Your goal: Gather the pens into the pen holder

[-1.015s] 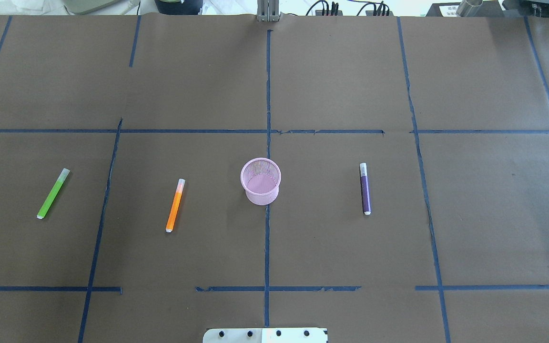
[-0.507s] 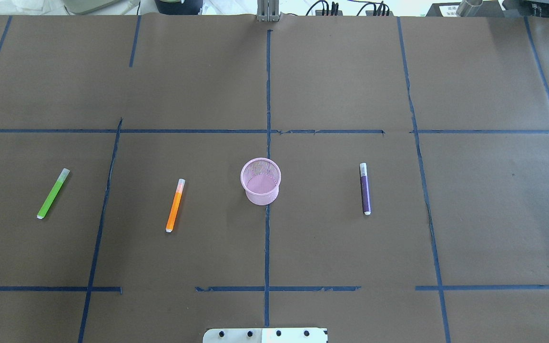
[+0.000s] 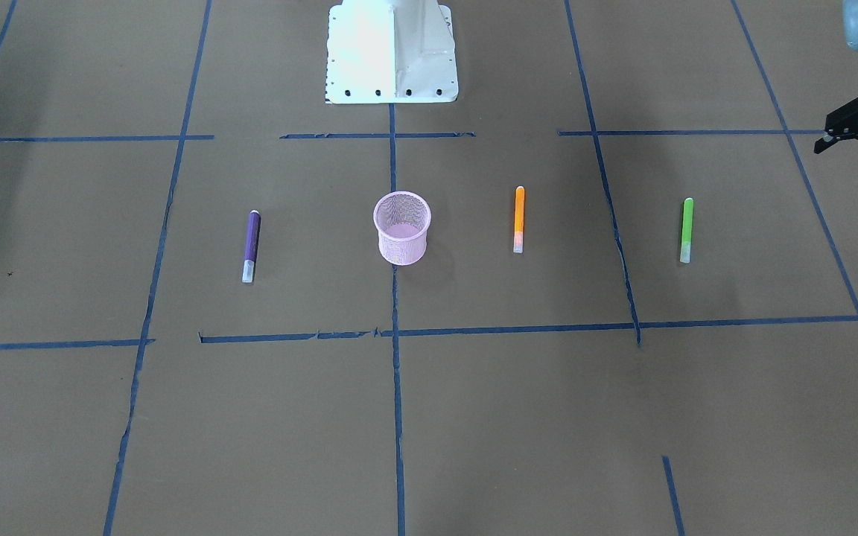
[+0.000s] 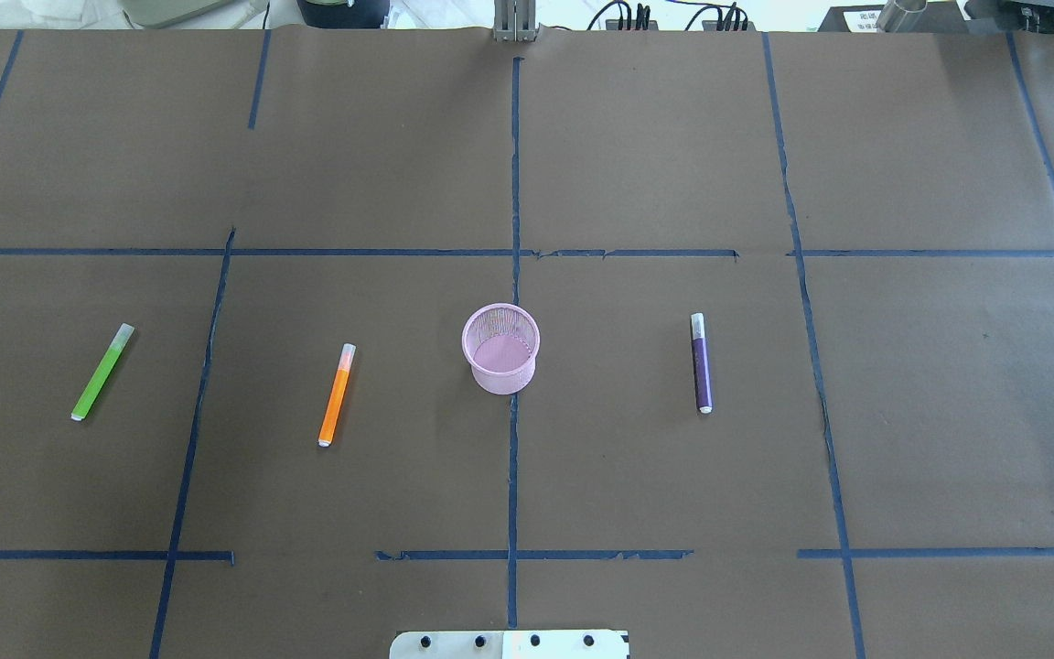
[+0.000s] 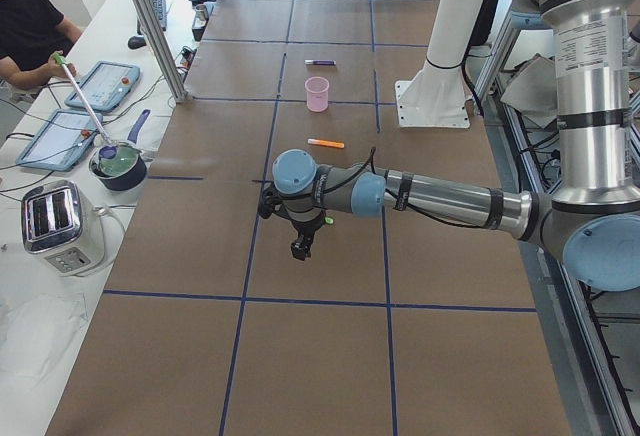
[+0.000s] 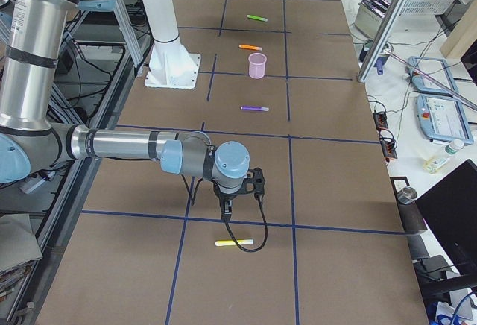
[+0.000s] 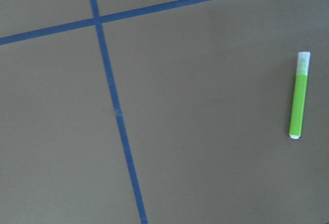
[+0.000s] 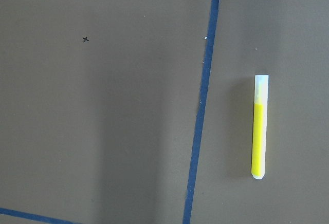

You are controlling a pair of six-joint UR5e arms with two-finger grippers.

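Observation:
The pink mesh pen holder (image 4: pixel 500 348) stands upright and empty at the table's middle, also in the front view (image 3: pixel 402 227). The orange pen (image 4: pixel 337 394) and the green pen (image 4: pixel 102 372) lie to its left, and the purple pen (image 4: pixel 701 362) lies to its right. My left gripper (image 3: pixel 846 158) hovers open and empty above the table, beyond the green pen (image 3: pixel 687 230) on the robot's left. The left wrist view shows the green pen (image 7: pixel 299 102) at its right edge. My right gripper (image 6: pixel 227 207) hangs over the table's far right end; it is open.
A yellow pen (image 8: pixel 258 134) lies beside a blue tape line under the right wrist, also in the right side view (image 6: pixel 234 243). The white robot base (image 3: pixel 392 52) stands on my side of the holder. A toaster (image 5: pixel 58 224), a pot and tablets sit on a side bench.

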